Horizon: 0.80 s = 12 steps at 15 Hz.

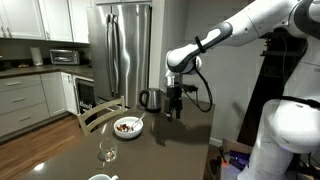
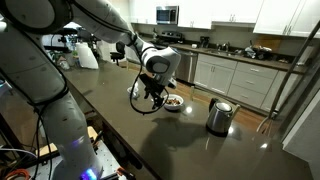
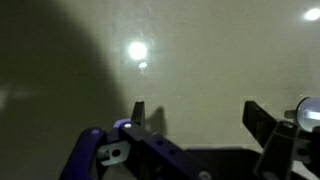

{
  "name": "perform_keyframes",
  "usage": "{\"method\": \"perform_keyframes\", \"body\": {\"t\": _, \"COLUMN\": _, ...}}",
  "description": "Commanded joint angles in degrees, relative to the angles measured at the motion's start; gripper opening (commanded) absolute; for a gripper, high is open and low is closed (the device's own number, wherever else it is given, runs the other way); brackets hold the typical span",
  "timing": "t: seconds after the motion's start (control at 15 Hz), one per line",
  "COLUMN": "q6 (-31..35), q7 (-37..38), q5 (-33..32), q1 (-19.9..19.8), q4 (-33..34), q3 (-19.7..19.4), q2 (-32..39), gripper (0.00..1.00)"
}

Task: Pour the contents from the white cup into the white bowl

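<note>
Wrist view: gripper (image 3: pixel 197 112) jaws spread, empty, over countertop (image 3: pixel 60 90). In an exterior view: white bowl (image 1: pixel 127 126), kettle (image 1: pixel 150 99), glass (image 1: pixel 106 150).

In an exterior view the white cup (image 1: pixel 103 177) is cut off by the bottom edge, only its rim showing, so its contents are hidden. What lies in the white bowl (image 1: pixel 127 126) looks like brownish-red pieces, too small to tell what they are. In the wrist view a blurred bright thing (image 3: pixel 308 110) is cut by the right edge
</note>
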Motion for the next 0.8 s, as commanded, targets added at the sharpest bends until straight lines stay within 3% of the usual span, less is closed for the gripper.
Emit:
{"method": "perform_keyframes", "body": {"t": 0.0, "q6": -3.16, "q7": 1.02, "q5": 2.23, "q1": 1.17, "q4": -1.03, "q3": 2.36, "q2": -2.61, "gripper": 1.0}}
{"method": "perform_keyframes", "body": {"t": 0.47, "q6": -3.21, "q7": 0.11, "q5": 1.22, "q1": 1.07, "q4": 0.32, "q3": 2.51, "q2": -0.36, "gripper": 1.0}}
{"method": "perform_keyframes", "body": {"t": 0.73, "q6": -4.68, "q7": -0.32, "q5": 5.58, "q1": 2.31, "q4": 0.49, "q3": 3.31, "q2": 0.92, "gripper": 1.0}}
